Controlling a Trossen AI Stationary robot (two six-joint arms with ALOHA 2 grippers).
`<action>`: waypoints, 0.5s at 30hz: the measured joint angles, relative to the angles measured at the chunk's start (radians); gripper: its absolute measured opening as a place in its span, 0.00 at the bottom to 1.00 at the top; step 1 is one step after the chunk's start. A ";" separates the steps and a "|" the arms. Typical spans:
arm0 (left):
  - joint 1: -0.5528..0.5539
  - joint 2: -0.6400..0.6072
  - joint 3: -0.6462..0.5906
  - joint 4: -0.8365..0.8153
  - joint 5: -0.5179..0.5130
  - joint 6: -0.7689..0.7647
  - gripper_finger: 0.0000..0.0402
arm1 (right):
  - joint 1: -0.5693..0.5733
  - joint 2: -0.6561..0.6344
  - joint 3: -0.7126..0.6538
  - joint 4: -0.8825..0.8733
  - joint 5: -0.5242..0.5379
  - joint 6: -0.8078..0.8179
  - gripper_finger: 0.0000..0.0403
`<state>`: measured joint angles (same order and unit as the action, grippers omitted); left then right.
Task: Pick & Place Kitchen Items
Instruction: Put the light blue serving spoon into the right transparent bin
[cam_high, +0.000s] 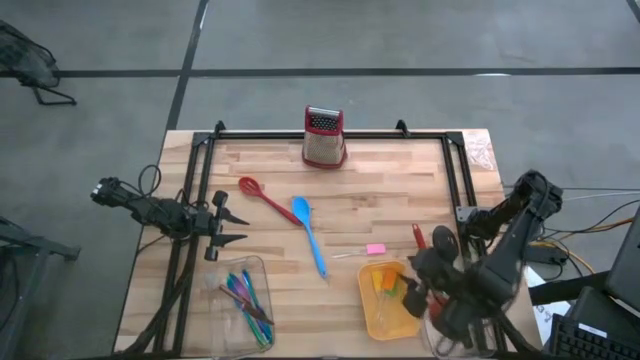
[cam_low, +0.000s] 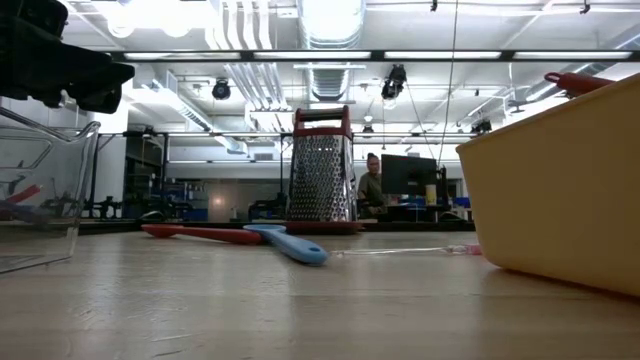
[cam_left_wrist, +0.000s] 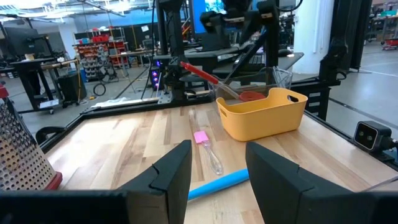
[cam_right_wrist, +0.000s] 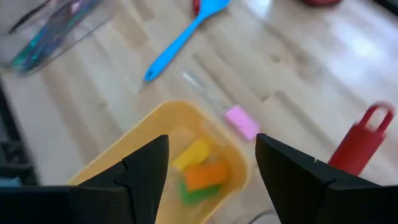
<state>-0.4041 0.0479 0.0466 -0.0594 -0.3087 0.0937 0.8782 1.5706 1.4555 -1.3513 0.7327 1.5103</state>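
A red spatula (cam_left_wrist: 208, 76) leans in a clear container to the right of the orange tray (cam_high: 372, 318): its head is inside and its handle (cam_high: 418, 237) sticks out over the far rim. Yellow, orange and green pieces (cam_right_wrist: 198, 167) lie in the tray. My right gripper (cam_right_wrist: 211, 168) hangs open and empty above the tray (cam_high: 415, 293). My left gripper (cam_high: 243, 229) is open and empty at the table's left, pointing right. A red spoon (cam_high: 256, 194), a blue spoon (cam_high: 309, 232) and a pink-headed clear stick (cam_high: 372, 250) lie on the table between them.
A clear tray (cam_high: 228, 283) with several thin coloured sticks (cam_high: 246, 298) stands at the near left. The metal grater (cam_high: 323, 137) stands at the far edge. A black frame (cam_high: 330, 134) runs around the table's far and side edges. A person (cam_low: 372, 180) sits behind a monitor in the room beyond.
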 joint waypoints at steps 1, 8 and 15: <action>0.000 0.000 0.000 0.000 0.000 0.000 0.39 | -0.025 0.000 0.003 0.000 0.001 -0.028 0.57; 0.000 0.000 0.000 0.000 0.000 0.000 0.39 | -0.236 -0.009 0.029 0.005 0.035 -0.258 0.53; 0.000 0.000 0.000 0.000 0.000 0.000 0.39 | -0.446 -0.011 0.035 0.094 0.007 -0.481 0.48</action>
<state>-0.4042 0.0479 0.0463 -0.0597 -0.3088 0.0937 0.4323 1.5597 1.4902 -1.2578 0.7394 1.0293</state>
